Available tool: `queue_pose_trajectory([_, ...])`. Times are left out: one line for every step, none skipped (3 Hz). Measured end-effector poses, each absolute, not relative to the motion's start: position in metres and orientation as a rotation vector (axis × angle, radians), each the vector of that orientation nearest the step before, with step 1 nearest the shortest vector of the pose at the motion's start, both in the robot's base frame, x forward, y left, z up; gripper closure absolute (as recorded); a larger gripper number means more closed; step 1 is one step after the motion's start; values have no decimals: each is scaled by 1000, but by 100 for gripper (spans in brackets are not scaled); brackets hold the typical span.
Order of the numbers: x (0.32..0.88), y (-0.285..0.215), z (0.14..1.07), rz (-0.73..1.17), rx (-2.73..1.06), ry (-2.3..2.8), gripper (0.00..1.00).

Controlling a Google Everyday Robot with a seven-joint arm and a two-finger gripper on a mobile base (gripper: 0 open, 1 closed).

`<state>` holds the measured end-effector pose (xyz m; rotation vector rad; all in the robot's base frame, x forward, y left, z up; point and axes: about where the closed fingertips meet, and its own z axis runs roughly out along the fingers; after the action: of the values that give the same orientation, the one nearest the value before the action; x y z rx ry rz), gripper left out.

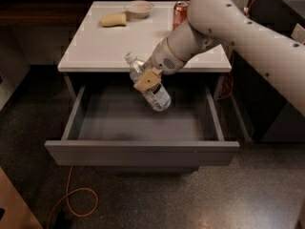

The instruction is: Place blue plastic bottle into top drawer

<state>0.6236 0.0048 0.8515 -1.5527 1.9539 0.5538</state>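
The blue plastic bottle (pixel 151 88) is clear bluish with a white cap and is held tilted, cap up and to the left, over the open top drawer (pixel 143 147). My gripper (pixel 148 78) is shut on the bottle's middle, with a tan finger pad (pixel 147 80) across it. The drawer is pulled out fully and its grey interior shows nothing in it. The bottle hangs above the drawer's rear middle, about level with the white cabinet top (pixel 114 42).
On the cabinet top stand a red soda can (pixel 179 12), a beige bowl (pixel 139 7) and a yellow sponge (pixel 113 19). My large white arm (pixel 248 37) reaches in from the right. An orange cable (pixel 71 194) lies on the dark floor.
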Motion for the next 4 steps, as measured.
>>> queue_pose_trajectory([625, -9, 796, 504, -1774, 2053, 100])
queue_pose_trajectory([626, -18, 752, 430, -1950, 2124, 100])
queue_pose_trajectory([626, -19, 726, 363, -2045, 2158, 100])
queue_pose_trajectory([628, -16, 705, 281, -2098, 2186, 88])
